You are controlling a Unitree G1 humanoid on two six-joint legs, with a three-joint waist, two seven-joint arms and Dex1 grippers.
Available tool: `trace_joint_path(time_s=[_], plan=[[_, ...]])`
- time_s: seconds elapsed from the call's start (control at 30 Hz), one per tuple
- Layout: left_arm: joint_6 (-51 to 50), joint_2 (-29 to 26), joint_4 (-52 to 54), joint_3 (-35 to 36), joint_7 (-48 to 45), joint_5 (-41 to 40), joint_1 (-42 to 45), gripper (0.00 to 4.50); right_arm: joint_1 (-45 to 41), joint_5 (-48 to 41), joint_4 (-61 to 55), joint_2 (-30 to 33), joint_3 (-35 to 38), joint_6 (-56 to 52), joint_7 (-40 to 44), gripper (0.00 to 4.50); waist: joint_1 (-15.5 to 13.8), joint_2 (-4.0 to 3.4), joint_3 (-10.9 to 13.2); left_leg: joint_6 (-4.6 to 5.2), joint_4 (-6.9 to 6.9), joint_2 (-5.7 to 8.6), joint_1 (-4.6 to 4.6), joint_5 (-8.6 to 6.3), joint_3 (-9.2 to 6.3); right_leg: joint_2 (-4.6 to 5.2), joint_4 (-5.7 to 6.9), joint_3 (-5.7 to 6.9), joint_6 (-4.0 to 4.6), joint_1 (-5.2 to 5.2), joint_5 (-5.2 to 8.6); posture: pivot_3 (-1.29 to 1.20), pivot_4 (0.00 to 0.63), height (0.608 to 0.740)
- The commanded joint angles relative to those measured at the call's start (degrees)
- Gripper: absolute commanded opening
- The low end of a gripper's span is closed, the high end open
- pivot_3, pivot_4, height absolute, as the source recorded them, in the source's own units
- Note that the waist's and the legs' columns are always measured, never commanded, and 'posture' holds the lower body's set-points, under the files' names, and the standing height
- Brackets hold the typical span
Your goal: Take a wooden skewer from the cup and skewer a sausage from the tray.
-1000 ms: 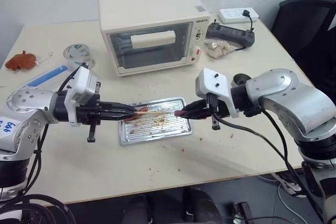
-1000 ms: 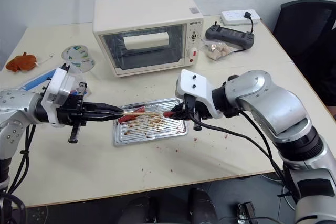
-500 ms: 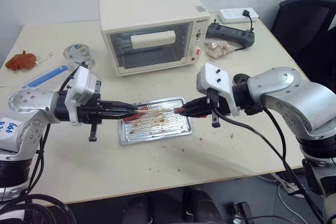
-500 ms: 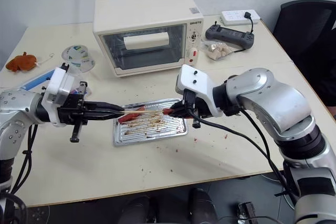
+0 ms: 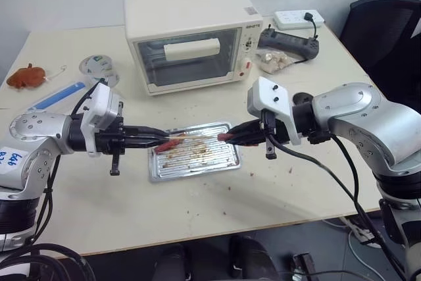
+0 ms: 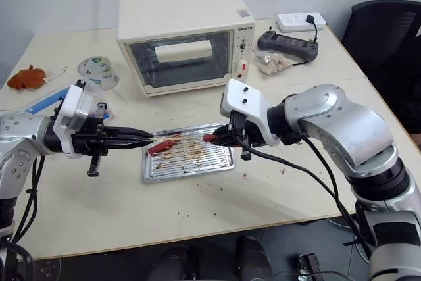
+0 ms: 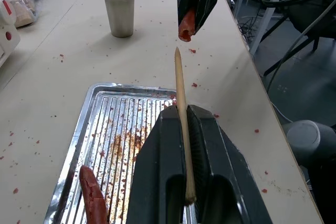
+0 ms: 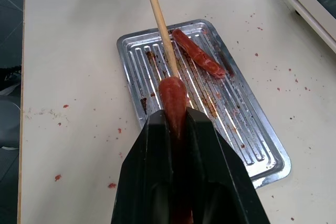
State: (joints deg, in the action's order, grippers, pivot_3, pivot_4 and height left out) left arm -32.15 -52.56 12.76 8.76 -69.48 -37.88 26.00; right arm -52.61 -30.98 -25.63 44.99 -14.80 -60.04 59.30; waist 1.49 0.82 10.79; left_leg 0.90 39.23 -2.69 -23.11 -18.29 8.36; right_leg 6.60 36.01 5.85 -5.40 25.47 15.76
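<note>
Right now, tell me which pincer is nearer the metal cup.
Right. The right pincer, holding a sausage, sits just in front of the cup; the left pincer, gripping the wooden skewer, is farther off, above the tray's edge.

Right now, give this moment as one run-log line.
left gripper: shut on skewer | right gripper: shut on sausage | tip near sausage end, above tray

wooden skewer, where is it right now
The wooden skewer is clamped in the left pincer, held above the tray, its tip just short of the sausage gripped by the right pincer.
</note>
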Motion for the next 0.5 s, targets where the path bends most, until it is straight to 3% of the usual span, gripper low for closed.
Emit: trace_joint_path(time_s=[0.03, 0.5], plan=[[0.5, 0.0, 1.2, 0.3, 0.1, -0.2, 1.0, 0.0, -1.4, -0.5, -1.5, 0.7, 2.0, 0.8, -0.1, 0.08, 0.0, 0.0, 0.0, 0.0, 0.0, 0.0, 0.0, 0.0, 0.0, 0.0, 0.0, 0.0, 0.0, 0.0, 0.0, 0.0, 0.15, 0.74], [0.1, -0.2, 1.3, 0.5, 0.1, -0.7, 1.6, 0.0, 0.5, 1.1, -0.3, 1.3, 0.9, 3.0, 0.2, 0.08, 0.0, 0.0, 0.0, 0.0, 0.01, 0.0, 0.0, 0.0, 0.01, 0.0, 0.01, 0.0, 0.0, 0.0, 0.0, 0.0, 0.15, 0.74]])
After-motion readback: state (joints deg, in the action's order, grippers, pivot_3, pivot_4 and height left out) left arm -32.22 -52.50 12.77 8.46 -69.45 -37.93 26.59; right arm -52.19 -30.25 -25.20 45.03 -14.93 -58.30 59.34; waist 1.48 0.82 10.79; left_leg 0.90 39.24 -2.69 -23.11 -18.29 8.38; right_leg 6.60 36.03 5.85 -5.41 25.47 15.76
